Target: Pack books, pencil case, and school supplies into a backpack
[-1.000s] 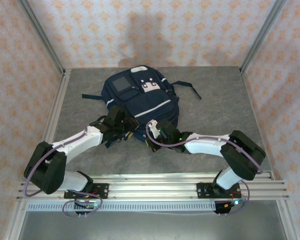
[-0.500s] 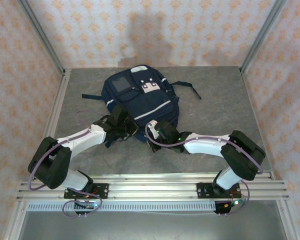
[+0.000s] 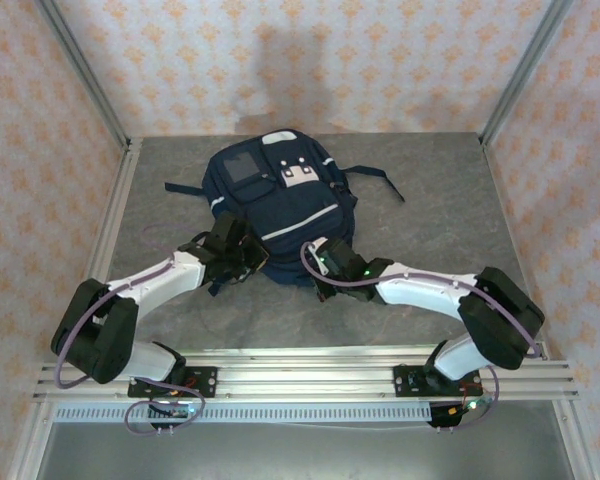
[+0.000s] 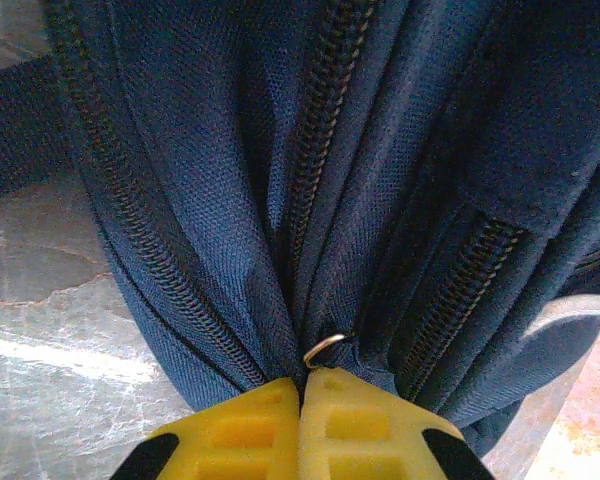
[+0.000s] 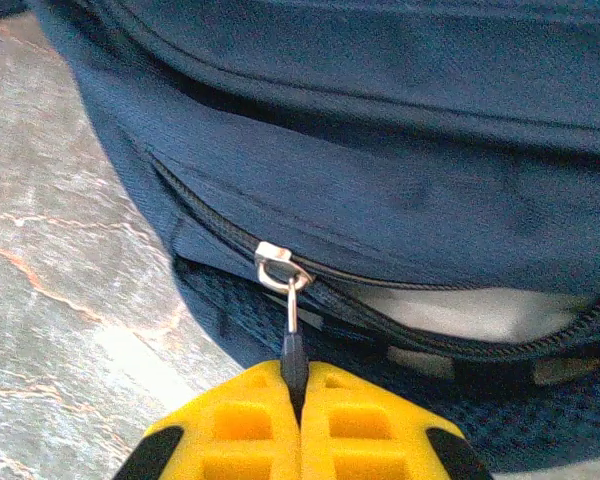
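Observation:
The navy backpack [image 3: 280,195] lies flat at the middle of the table, its near edge towards both arms. My left gripper [image 3: 238,258] is at the bag's near left edge. In the left wrist view the gripper [image 4: 302,378] is shut, its yellow fingers [image 4: 240,425] pinching bunched fabric where a metal zip ring [image 4: 325,349] sticks out. My right gripper [image 3: 321,262] is at the near right edge. Seen from the right wrist, this gripper [image 5: 296,375] is shut on a black zip pull [image 5: 294,358] hanging from a silver slider [image 5: 278,263]. The books, pencil case and school supplies are out of view.
The zip beside the right slider gapes a little, with a pale surface [image 5: 480,312] inside that I cannot identify. Dark straps [image 3: 375,175] trail off the bag to both sides. Grey tabletop [image 3: 450,210] lies to the right, and patterned walls [image 3: 40,150] enclose the table.
The left gripper has shut on the bag's near edge. The right arm's elbow has swung to the right with its grip on the zip pull unchanged. The bag has shifted slightly.

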Controlling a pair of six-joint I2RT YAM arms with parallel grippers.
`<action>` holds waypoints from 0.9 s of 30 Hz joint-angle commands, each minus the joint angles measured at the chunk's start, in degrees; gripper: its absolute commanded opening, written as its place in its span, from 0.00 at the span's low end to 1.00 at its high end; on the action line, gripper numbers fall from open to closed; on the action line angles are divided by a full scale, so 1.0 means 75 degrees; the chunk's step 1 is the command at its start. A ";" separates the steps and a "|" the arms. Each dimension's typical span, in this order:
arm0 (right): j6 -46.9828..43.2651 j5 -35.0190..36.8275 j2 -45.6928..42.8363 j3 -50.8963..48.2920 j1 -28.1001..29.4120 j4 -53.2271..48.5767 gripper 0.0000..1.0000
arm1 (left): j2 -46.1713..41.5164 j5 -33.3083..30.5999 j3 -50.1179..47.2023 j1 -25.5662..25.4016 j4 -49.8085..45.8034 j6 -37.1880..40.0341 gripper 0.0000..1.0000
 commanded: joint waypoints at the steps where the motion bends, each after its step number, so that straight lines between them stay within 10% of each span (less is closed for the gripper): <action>1: 0.0106 0.0298 0.0103 0.0272 -0.0242 -0.1157 0.00 | -0.0283 -0.0687 -0.0122 0.0483 -0.0767 0.0428 0.07; 12: -0.0097 -0.2426 0.2126 0.2053 0.0142 -0.1320 0.00 | -0.0811 -0.0523 0.0519 0.1305 -0.2017 0.1500 0.18; 20: 0.0343 -0.3079 0.3233 0.3098 0.0233 -0.1007 0.00 | -0.1605 -0.0091 -0.0351 0.1260 -0.1621 0.0811 0.46; 27: 0.0495 -0.3175 0.3285 0.3204 0.0284 -0.0815 0.00 | -0.1164 -0.0171 -0.0241 0.0939 -0.1167 0.0555 0.50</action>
